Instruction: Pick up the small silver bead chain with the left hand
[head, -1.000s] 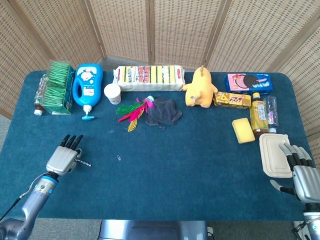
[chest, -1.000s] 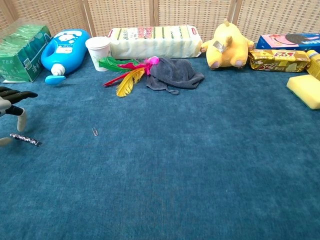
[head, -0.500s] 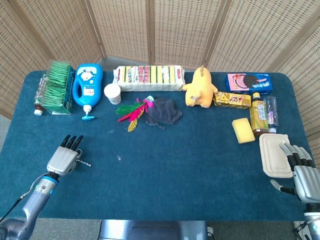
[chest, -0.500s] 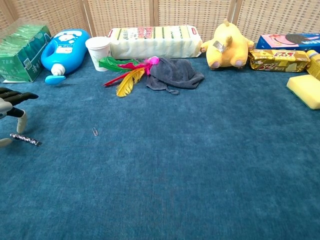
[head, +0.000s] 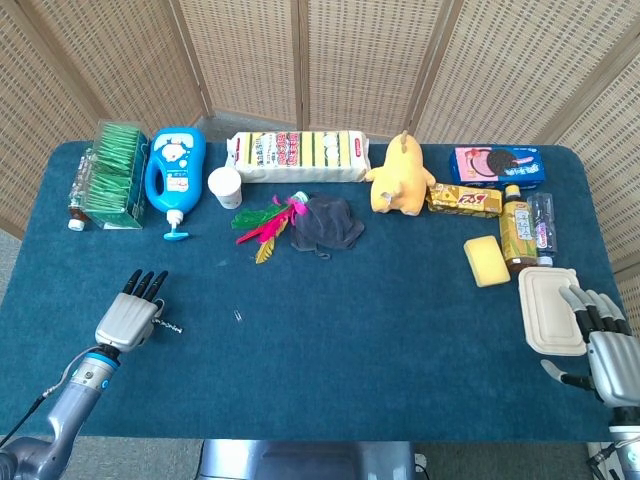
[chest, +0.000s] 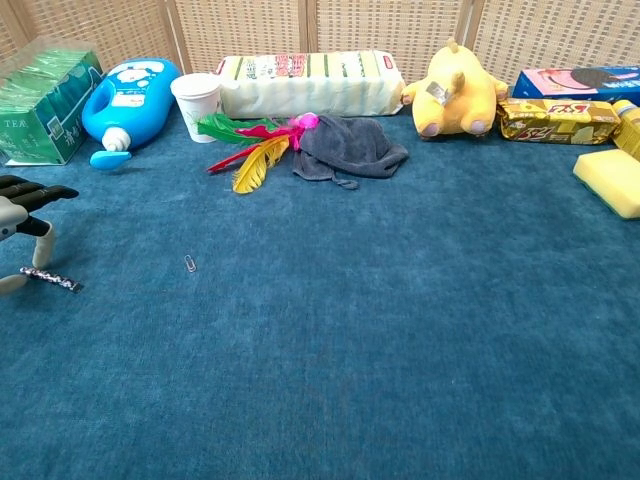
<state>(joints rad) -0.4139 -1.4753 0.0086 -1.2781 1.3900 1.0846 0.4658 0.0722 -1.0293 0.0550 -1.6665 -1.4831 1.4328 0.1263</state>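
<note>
Left robot hand (head: 127, 318) open, fingers spread, directly over bead chain (chest: 50, 279) lying on table (head: 350, 330); right robot hand (head: 605, 345) open beside white container (head: 549, 310).

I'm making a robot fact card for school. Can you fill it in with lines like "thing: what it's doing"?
left hand: over the carpet, fingers apart, right beside the chain
bead chain: lying flat on the blue table, not lifted
right hand: open, next to the white lunchbox
paperclip: alone, right of the chain
</note>
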